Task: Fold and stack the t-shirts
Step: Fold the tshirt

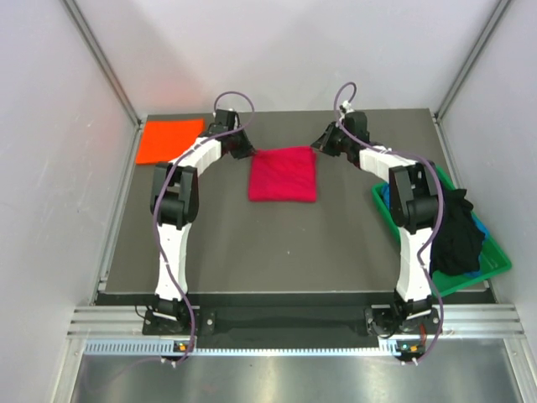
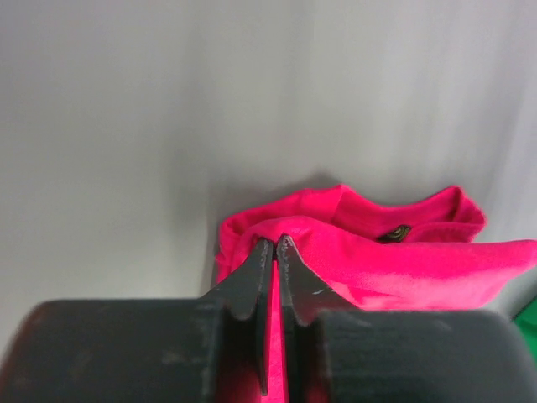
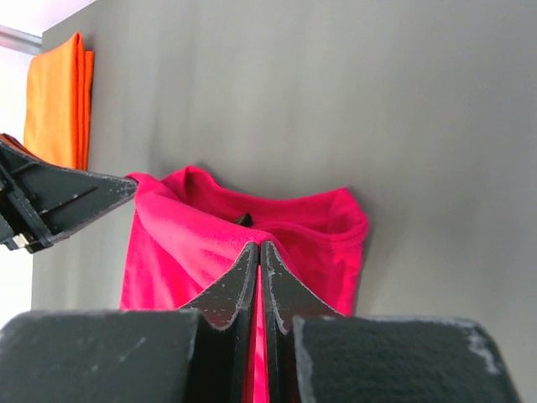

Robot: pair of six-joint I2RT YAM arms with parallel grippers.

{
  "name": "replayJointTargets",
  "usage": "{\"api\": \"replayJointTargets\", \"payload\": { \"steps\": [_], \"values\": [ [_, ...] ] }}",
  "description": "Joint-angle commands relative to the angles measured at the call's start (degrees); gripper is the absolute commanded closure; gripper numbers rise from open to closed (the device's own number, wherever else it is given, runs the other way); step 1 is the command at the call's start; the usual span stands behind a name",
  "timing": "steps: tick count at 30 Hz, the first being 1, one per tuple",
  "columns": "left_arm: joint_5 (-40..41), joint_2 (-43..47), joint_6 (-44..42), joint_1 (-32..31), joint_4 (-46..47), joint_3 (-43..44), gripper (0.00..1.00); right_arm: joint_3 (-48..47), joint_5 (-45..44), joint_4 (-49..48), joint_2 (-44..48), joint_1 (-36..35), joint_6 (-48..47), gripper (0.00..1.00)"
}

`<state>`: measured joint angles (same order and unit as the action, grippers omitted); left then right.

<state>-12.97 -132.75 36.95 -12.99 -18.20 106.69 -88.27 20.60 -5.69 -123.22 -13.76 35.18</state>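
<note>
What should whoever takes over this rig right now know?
Left pincer: shut on the far left corner of the red shirt.
Right pincer: shut on its far right corner.
Red shirt lies folded in the middle; orange shirt folded far left; black shirt and blue shirt heaped in the green bin.
Done: orange folded, red nearly.
To do: release red, stack it on orange, then fold and stack black and blue.
</note>
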Motion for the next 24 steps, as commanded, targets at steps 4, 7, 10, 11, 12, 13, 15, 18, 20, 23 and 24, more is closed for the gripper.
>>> {"api": "replayJointTargets", "payload": {
  "steps": [4, 7, 10, 11, 12, 13, 15, 18, 20, 23, 24],
  "values": [
    [-3.7, -1.2, 2.3, 1.7, 9.4, 2.9, 0.72, -5.8, -1.4, -2.7, -2.8, 0.7, 0.0, 0.95],
    [-2.8, 0.5, 1.3, 2.6, 9.3, 3.2, 0.59, -8.1, -1.2, -1.0, -3.9, 1.2, -0.6, 0.78],
    [-0.1, 3.7, -2.5, 3.3, 6.6, 3.4, 0.52, -8.0, -0.9, 0.3, -2.2, 2.4, -0.8, 0.75],
    [0.8, 4.5, -5.0, 3.5, 5.2, 3.8, 0.52, -8.1, -0.7, 2.1, -1.7, 2.7, -1.2, 0.75],
    [1.0, 6.2, -6.3, 3.5, 4.0, 3.7, 0.51, -7.5, -0.4, 2.4, 0.0, 3.0, -1.6, 0.72],
    [0.4, 7.1, -7.1, 3.5, 2.9, 2.9, 0.50, -6.8, -0.2, 2.8, 1.0, 3.0, -2.0, 0.71],
    [-2.9, 10.1, -7.9, 3.4, 2.9, -1.1, 0.50, -4.3, -0.1, 3.7, 4.4, 2.8, -3.8, 0.64],
    [-7.8, 13.7, -7.6, 3.2, 3.0, -8.1, 0.51, -1.3, 1.6, 7.5, 7.9, 2.6, -6.6, 0.54],
    [-8.5, 15.9, -7.9, 2.4, 4.6, -12.3, 0.50, 0.6, 2.6, 11.7, 9.9, 2.5, -9.1, 0.51],
    [-4.5, 20.0, -9.6, 0.9, 5.4, -20.2, 0.50, 3.7, 5.1, 16.0, 12.1, 2.6, -12.1, 0.47],
    [-4.1, 21.0, -10.1, 0.5, 5.5, -21.1, 0.50, 4.7, 6.5, 16.4, 12.6, 2.6, -12.5, 0.45]
  ]
}}
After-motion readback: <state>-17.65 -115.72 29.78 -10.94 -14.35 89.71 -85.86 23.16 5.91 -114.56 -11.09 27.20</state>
